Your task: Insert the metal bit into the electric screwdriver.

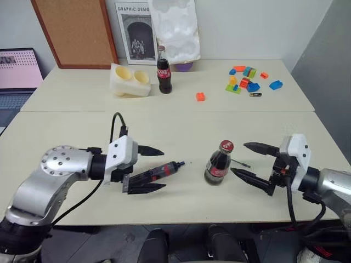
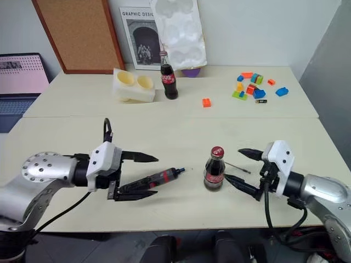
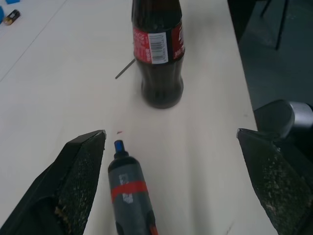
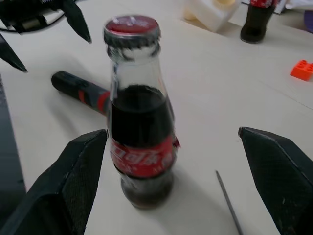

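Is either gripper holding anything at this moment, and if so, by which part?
Nothing is held. The left gripper is open above the electric screwdriver, which lies on the table; the right gripper is open and empty.

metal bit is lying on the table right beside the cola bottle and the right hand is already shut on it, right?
Not quite. The metal bit does lie on the table beside the cola bottle, but the right hand is open, not shut on it. The right wrist view shows both fingers spread wide, with the bit lying free between them.
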Motion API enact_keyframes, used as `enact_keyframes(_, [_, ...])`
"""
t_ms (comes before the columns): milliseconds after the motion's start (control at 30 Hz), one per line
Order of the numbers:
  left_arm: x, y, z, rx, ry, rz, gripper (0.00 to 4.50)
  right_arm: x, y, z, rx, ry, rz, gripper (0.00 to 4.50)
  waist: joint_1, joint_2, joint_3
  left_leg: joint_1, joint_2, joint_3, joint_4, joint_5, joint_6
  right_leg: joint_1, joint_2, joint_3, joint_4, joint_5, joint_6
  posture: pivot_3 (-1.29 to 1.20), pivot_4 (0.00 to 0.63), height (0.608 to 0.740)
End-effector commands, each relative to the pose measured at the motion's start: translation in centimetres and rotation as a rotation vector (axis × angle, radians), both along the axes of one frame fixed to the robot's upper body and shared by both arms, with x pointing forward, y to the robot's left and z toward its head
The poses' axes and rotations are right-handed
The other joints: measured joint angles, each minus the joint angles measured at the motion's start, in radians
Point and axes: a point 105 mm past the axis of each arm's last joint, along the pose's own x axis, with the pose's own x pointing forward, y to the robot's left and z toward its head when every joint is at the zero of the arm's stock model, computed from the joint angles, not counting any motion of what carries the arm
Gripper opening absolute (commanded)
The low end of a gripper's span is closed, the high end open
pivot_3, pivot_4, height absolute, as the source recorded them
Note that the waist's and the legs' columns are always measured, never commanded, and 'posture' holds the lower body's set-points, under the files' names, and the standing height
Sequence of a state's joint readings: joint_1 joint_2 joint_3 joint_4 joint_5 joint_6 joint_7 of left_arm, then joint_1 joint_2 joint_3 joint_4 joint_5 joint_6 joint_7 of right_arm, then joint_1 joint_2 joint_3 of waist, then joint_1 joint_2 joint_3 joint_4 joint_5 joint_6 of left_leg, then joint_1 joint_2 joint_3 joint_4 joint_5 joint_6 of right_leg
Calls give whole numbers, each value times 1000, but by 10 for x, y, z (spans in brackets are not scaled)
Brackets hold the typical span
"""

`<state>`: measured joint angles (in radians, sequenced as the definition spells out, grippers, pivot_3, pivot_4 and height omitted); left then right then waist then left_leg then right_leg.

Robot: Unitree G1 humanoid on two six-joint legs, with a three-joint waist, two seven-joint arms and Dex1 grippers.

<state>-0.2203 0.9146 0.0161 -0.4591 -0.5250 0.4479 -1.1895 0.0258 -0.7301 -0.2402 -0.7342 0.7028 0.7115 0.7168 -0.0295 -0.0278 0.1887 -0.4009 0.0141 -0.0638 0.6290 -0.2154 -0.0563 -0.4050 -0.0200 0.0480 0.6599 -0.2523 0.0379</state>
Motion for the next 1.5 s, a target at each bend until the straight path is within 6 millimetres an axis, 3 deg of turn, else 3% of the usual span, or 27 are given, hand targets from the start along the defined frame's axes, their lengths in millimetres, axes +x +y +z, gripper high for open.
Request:
enact_keyframes(33, [1,-6,6,-13,-23,-30,4467,1,9,10,53,-28,22,4500,0,0,0,0,0,0,0,0,0,0,0,0,0,0,0,0,150,740])
enact_keyframes(300, [1,-13,8,-27,-24,-51,4467,1,20,15,119,5,96,4500,0,0,0,0,0,0,0,0,0,0,0,0,1,0,0,0,150,740])
enact_keyframes(633, [5,-17,13,-51,-33,-48,4467,18,34,23,165,-8,121,4500,-2,0,0,0,0,-1,0,0,0,0,1,0,1,0,0,0,150,740])
enact_keyframes(733, [5,-17,13,-52,-35,-47,4500,17,35,24,165,-3,133,4063,-2,0,0,0,0,-1,0,0,0,0,1,0,1,0,0,0,150,740])
enact_keyframes(1100, [7,-19,12,-57,-43,-47,4500,6,40,26,151,21,202,1456,-1,0,0,0,0,-1,0,0,0,0,1,0,1,0,1,0,150,740])
enact_keyframes(1167, [7,-19,12,-62,-43,-46,4500,6,40,27,136,7,209,1262,-1,0,0,0,0,-1,0,0,0,0,1,0,1,0,1,0,150,740])
enact_keyframes(1500, [12,-26,20,-113,-66,-27,4500,3,43,45,117,-84,235,1258,-1,0,0,0,0,-2,0,0,0,0,1,-1,1,1,1,0,150,740])
